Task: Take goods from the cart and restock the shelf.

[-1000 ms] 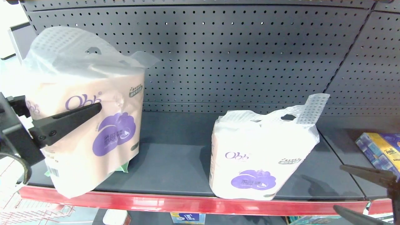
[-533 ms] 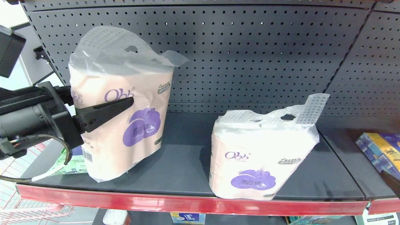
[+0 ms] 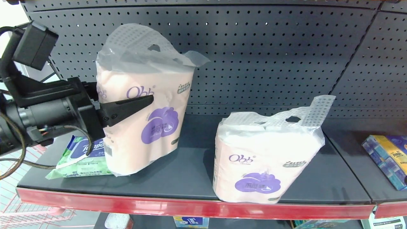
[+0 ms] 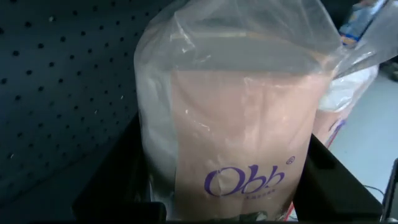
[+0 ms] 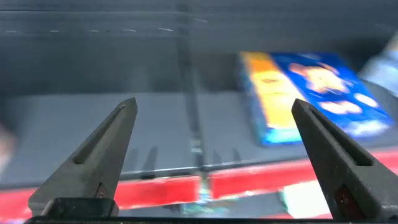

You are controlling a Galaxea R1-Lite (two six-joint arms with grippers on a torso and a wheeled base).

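**Head view.**
- Left gripper [image 3: 140, 97]: clamped across the held pack [image 3: 149, 127] of paper rolls, one dark tapered finger lying along its front face.
- The held pack is tilted over the left part of the shelf deck [image 3: 190, 171]. Its lower corner is at or just above the deck, touching or just beside a wipes packet [image 3: 82, 159].
- A second pack [image 3: 264, 165] stands upright at the red front lip [image 3: 190, 206], well apart from the held one.
- A boxed item [image 3: 386, 156] lies at the far right.

**Left wrist view.** The pack sits between both fingers, and the film bulges above the grip.

**Right wrist view.** Right gripper [image 5: 214, 106]: spread wide with nothing between its fingers, facing the deck near the boxed item.

**Risks, as judged.**
- If let go while tilted, the pack could topple forward over the lip.
- Its corner could snag or shove the wipes packet.
- The slick film could slip in the grip, and the soft rolls yield under squeeze.

**Materials.**
- Packs: thin glossy film, peach and white with purple print. Each has a perforated translucent handle flap with a punched hole, over soft cylindrical rolls.
- Wipes packet: flat, crinkled, green and white.
- Deck: matte dark metal.
- Back panel [image 3: 254, 57]: dark perforated sheet.
- Boxed item: rigid blue and yellow carton.
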